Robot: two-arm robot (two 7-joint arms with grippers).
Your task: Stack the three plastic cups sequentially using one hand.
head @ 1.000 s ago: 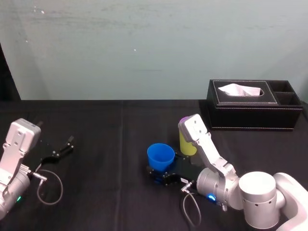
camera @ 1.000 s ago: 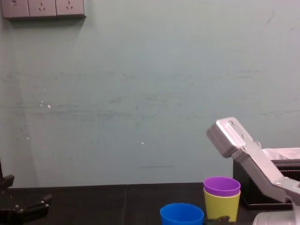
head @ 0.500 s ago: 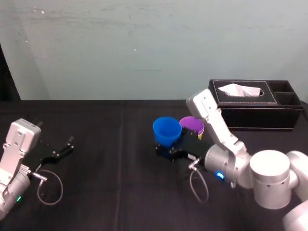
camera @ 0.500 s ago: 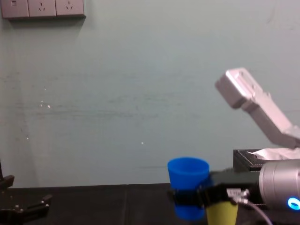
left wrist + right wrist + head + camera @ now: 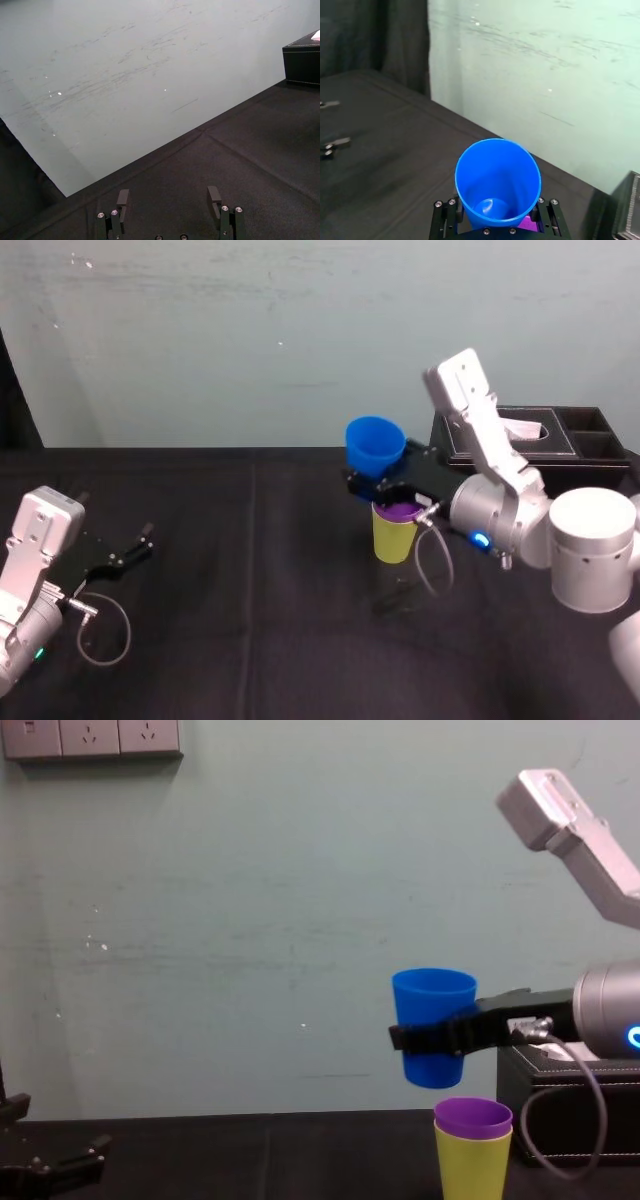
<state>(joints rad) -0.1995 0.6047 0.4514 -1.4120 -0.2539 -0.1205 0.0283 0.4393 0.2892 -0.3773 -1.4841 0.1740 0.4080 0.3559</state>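
1. Chest view: the right gripper is clamped around the lower part of the blue cup, holding it upright in the air, mouth up.
2. In the right wrist view, its fingers press on either side of the cup's wall.
3. Just below the gripper and a little to its right, the purple cup sits nested in the yellow-green cup. The blue cup hangs clear of the purple rim.
4. That pair stands on the black tablecloth.
5. Behind the gripper's arm lies the black tissue box.
6. Far to the gripper's left, the left gripper rests low over the cloth, its fingers spread apart and holding nothing.
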